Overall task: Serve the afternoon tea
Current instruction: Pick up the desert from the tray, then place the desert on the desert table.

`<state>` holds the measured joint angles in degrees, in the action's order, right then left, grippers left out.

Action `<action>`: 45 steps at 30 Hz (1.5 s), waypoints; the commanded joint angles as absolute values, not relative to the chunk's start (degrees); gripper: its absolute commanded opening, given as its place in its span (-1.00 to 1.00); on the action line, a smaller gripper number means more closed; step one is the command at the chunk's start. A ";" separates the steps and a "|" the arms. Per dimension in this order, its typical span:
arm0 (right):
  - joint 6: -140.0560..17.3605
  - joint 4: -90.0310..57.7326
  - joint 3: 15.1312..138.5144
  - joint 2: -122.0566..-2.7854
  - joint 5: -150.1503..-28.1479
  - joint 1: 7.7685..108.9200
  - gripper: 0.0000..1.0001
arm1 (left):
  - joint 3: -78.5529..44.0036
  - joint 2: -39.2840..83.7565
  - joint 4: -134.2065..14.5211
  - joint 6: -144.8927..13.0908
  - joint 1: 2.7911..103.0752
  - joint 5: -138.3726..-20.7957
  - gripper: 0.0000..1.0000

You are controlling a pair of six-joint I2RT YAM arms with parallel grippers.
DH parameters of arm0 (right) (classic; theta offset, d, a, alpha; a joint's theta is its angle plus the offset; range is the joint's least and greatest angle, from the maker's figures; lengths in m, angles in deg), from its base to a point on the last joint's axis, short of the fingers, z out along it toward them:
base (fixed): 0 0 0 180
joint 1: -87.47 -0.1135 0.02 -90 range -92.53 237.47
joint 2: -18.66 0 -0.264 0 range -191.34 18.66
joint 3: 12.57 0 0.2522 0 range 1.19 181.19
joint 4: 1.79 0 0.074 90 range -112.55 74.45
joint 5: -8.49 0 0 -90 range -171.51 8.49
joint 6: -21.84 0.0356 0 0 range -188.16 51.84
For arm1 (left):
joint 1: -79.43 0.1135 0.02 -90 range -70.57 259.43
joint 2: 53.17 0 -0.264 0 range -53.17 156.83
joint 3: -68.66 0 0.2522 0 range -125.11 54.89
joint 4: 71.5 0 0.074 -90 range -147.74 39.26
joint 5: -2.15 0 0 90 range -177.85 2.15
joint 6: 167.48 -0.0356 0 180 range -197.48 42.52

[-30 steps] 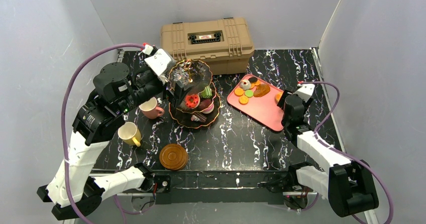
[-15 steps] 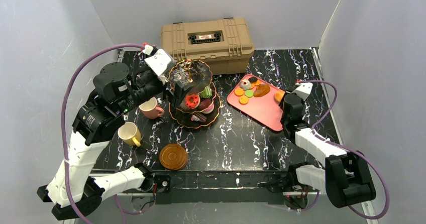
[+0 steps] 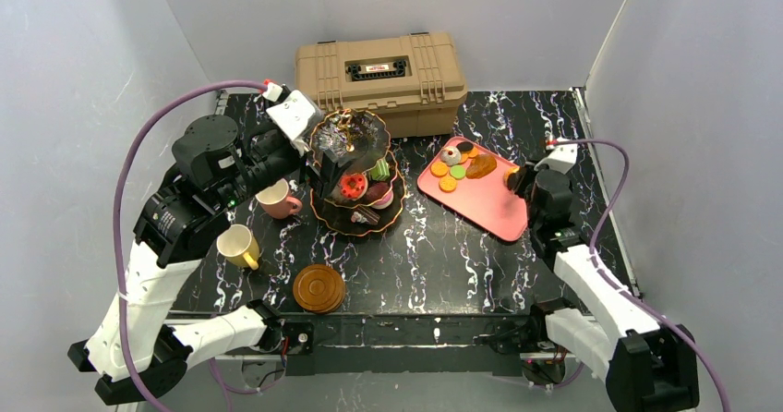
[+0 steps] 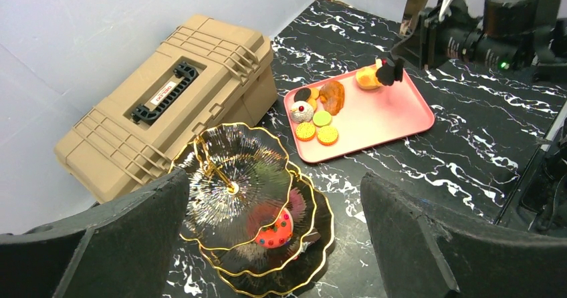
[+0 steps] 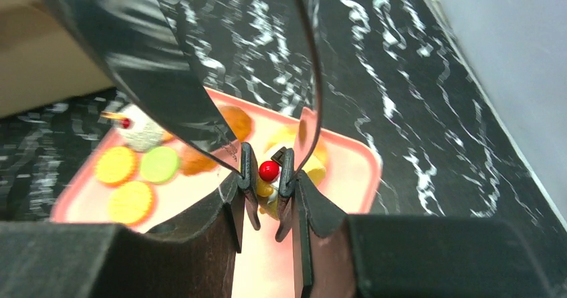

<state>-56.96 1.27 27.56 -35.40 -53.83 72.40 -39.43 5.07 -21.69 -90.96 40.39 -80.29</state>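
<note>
The three-tier black stand (image 3: 355,176) with gold rims holds several pastries on its lower tiers. My left gripper (image 3: 316,164) hovers at the stand's left side, wide open with nothing in it; in its wrist view the stand (image 4: 247,198) sits between its fingers (image 4: 428,244). My right gripper (image 5: 268,171) is at the far right corner of the pink tray (image 3: 485,207), its jaws squeezing metal tongs whose tips grip a yellow pastry (image 5: 314,168) topped with a red cherry (image 5: 269,170). More macarons and pastries (image 3: 457,164) lie on the tray. A pink cup (image 3: 274,199), a yellow cup (image 3: 238,246) and a brown saucer (image 3: 319,288) stand at the front left.
A tan toolbox (image 3: 380,68) sits against the back wall, right behind the stand. White walls close in the black marble table (image 3: 443,255) on three sides. The right arm's purple cable (image 3: 609,190) loops near the right edge.
The right gripper's jaws have narrowed on the tongs, closing them on the yellow pastry, and the right arm's elbow has swung outward to the right. The left arm has not moved.
</note>
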 commanded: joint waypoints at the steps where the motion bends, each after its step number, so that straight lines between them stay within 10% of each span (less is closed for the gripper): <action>1: -56.03 -2.73 36.49 -31.94 -65.58 70.64 -0.58 | -39.21 4.35 -22.40 -91.11 40.78 -80.20 0.96; 21: -62.53 -4.13 78.74 -58.19 -73.55 38.80 -0.52 | -40.24 3.83 -20.13 -90.58 40.85 -82.57 0.96; 45: -72.34 -10.37 82.18 -55.31 -60.74 36.58 -0.45 | -38.30 2.11 -21.26 -91.22 40.81 -82.22 0.96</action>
<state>-69.48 -13.18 77.98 -59.23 -63.31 36.82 -37.90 2.40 -20.83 -90.96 40.39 -82.11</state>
